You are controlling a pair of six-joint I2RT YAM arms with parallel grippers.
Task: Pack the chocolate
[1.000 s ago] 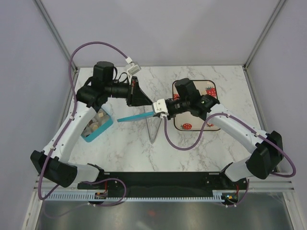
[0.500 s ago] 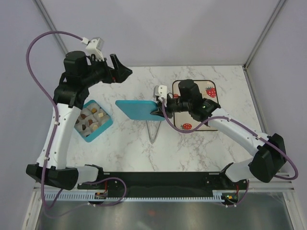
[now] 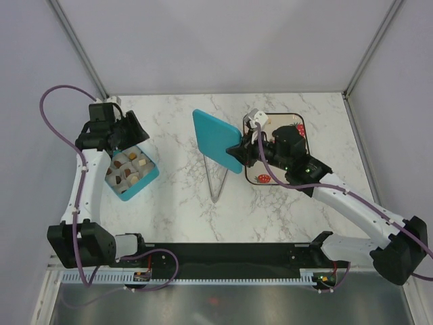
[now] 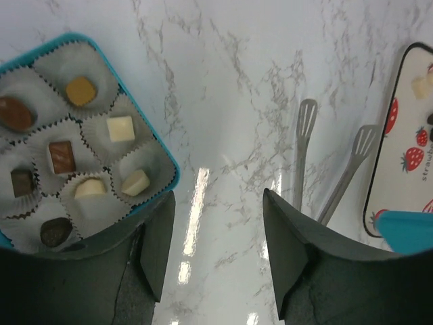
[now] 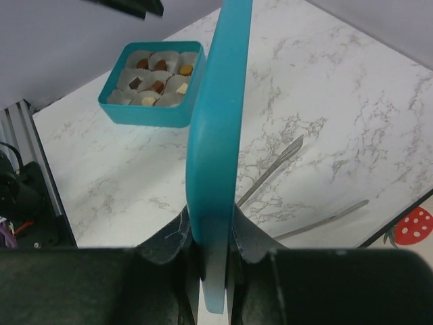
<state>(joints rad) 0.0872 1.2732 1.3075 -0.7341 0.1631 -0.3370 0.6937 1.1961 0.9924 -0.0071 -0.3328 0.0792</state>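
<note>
Left hand [image 4: 216, 220]: fingers spread, nothing between them. It hangs over the far left of the table [image 3: 176, 203], just above the far edge of the teal box [image 3: 147, 181].

Right hand [image 5: 211, 233]: fingers pressed onto the near edge of the teal lid [image 3: 216, 139], pinching it. The lid is off the table and tilted, between the box and the strawberry-print tray [image 4: 399, 169]; the right wrist view shows it edge-on.

The chocolate [image 4: 122, 128]: dark, mid-brown and cream pieces sit singly in white paper cups inside the open box, on the left of the table. A few more pieces show at the tray's edge in the left wrist view.

Silver tongs [image 3: 216, 183] lie flat on the table at centre, arms splayed apart, below the lid and well apart from the box.
</note>
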